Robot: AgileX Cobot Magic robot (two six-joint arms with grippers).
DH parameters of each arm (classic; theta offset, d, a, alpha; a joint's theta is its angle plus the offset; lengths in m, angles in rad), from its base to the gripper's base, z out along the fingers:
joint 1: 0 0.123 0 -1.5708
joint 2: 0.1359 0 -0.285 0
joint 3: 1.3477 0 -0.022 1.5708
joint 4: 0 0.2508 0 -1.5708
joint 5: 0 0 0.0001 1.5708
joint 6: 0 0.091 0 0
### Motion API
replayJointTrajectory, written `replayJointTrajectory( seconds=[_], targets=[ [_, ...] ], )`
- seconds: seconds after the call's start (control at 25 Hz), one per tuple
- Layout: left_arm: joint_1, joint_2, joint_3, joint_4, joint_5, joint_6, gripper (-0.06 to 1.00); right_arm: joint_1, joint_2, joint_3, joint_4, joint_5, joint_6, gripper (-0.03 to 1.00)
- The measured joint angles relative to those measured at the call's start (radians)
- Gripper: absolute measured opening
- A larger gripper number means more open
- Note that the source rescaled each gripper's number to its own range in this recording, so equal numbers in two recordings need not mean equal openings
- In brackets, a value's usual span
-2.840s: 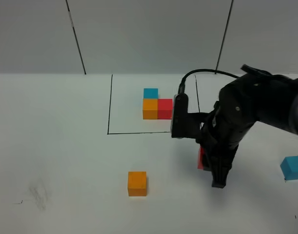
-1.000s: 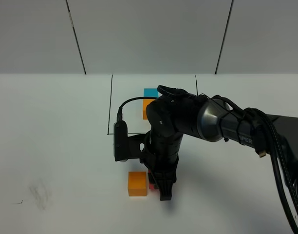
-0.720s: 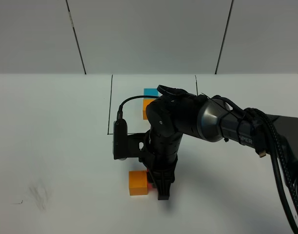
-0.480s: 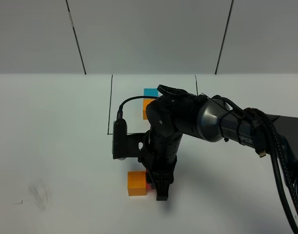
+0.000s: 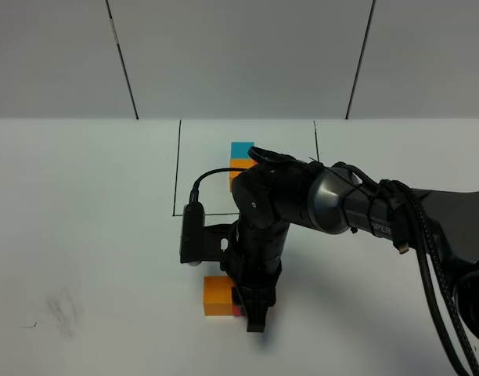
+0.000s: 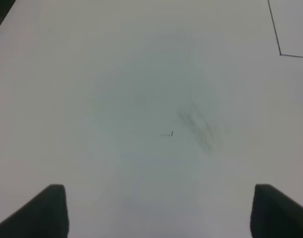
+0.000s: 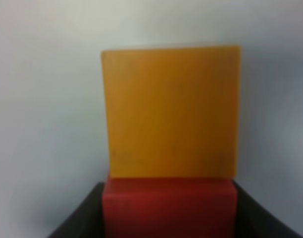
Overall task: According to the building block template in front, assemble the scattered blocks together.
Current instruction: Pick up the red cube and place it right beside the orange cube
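while the right gripper (image 5: 253, 313) is clamping the red block (image 7: 169, 208) against the orange block (image 7: 171, 111), short of the template (image 5: 241, 150), the joining step is running; a clean release is looking due. left gripper (image 6: 161, 213) is hanging wide, empty.

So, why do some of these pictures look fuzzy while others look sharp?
Right wrist view: orange cube and red cube sit too close, so edges go soft. Left wrist view: even light on the table, left pincer tips dark and blurred. Exterior high view: sharpest, only faint shadows under the right arm.
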Motion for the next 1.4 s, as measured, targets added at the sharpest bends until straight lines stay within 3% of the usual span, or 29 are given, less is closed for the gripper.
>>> replayJointTrajectory(
  seconds=[0.72,1.4],
  targets=[
    [0.000,0.000,0.000,0.000,0.000,0.002,0.63,0.000,0.017,-0.001,0.003,-0.060,0.047,0.01],
    [0.000,0.000,0.000,0.000,0.000,0.001,0.63,0.000,0.017,-0.004,-0.001,0.020,0.049,0.02]
  ],
)
